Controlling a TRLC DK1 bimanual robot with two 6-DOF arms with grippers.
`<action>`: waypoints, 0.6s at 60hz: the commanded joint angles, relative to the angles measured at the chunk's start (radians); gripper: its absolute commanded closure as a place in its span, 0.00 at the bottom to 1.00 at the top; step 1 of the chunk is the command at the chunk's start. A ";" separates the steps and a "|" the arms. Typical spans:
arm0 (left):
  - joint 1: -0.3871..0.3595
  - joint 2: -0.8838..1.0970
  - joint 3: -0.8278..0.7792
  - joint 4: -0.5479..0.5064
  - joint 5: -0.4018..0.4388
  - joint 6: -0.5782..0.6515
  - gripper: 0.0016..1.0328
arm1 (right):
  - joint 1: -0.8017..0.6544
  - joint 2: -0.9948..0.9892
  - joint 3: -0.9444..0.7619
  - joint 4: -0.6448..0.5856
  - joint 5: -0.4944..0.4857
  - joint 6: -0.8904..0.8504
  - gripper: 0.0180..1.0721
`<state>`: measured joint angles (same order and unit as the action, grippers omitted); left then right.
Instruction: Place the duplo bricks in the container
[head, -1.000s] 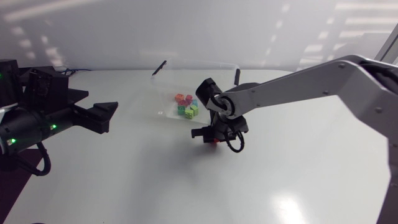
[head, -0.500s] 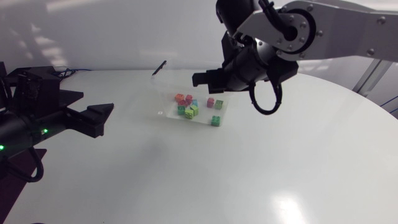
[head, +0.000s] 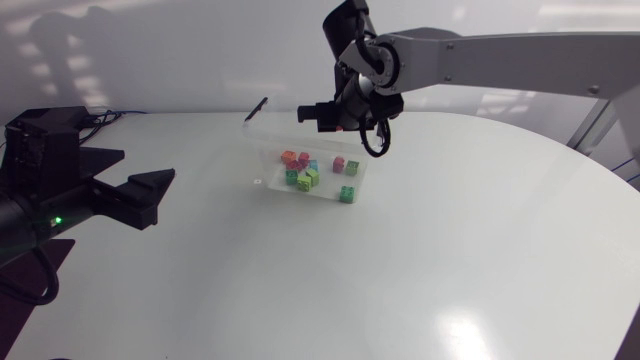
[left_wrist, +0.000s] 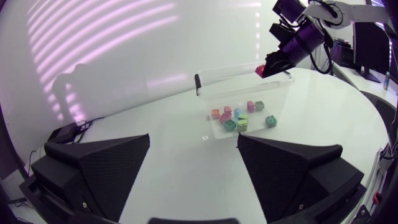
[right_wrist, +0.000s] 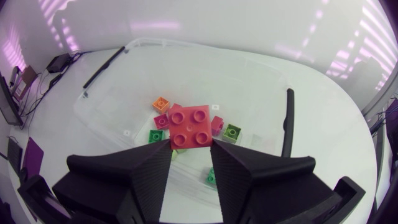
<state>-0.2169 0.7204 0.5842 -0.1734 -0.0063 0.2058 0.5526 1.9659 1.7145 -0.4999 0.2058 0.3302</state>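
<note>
R gripper (right_wrist: 191, 151) clenched on red four-stud brick (right_wrist: 191, 127), fingers on two opposite side walls, studs up. Held above clear container (right_wrist: 186, 45), over loose bricks (right_wrist: 163, 102) lying inside. Judged: brick light, rigid, sides smooth, so grip flat walls, not studs. L gripper (left_wrist: 193, 155) released, empty, well apart from container.

The head view looks down at a slant on part of the counter (head: 400, 280). The left wrist view looks low across it, with the container (left_wrist: 242, 77) far off at 1 o'clock. The right wrist view faces down, close over that container, which all three views share.
</note>
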 joint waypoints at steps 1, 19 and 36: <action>0.010 -0.015 -0.037 -0.005 -0.004 -0.003 0.05 | -0.013 0.047 0.051 0.015 0.001 -0.026 0.39; 0.045 -0.056 -0.060 0.003 -0.004 -0.002 0.04 | -0.017 -0.133 -0.102 0.077 0.073 -0.082 0.06; 0.102 -0.156 -0.093 -0.005 -0.004 0.003 0.04 | -0.089 -0.489 -0.454 0.208 0.126 -0.158 0.06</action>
<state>-0.1406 0.5976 0.5167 -0.1768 -0.0063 0.2062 0.4957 1.5532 1.3594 -0.3080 0.3168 0.2073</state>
